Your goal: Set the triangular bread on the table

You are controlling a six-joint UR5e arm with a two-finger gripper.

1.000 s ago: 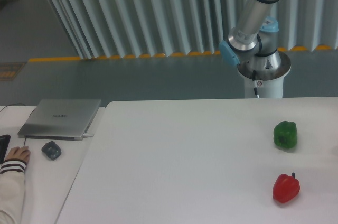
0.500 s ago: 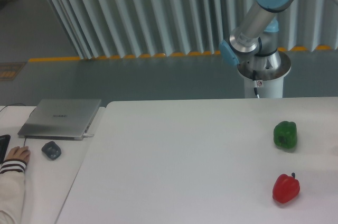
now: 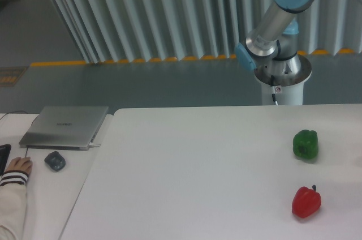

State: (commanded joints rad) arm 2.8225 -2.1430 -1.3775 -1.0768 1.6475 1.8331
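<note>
- Two peppers sit on the table (image 3: 198, 161): a green pepper (image 3: 305, 144) at about three o'clock and a red pepper (image 3: 306, 201) at about four o'clock, well apart from each other.
- No triangular bread shows anywhere in view; it may be off-frame with the claw.
- Since a second ago the arm (image 3: 277, 19), at one o'clock, has swung its upper joint rightward, then held steady.
- Its gripper lies outside the frame, so whether the fingers are apart or clamped is not visible.
- My judgement: the gripper is just closing to grasp, not yet placing.
</note>
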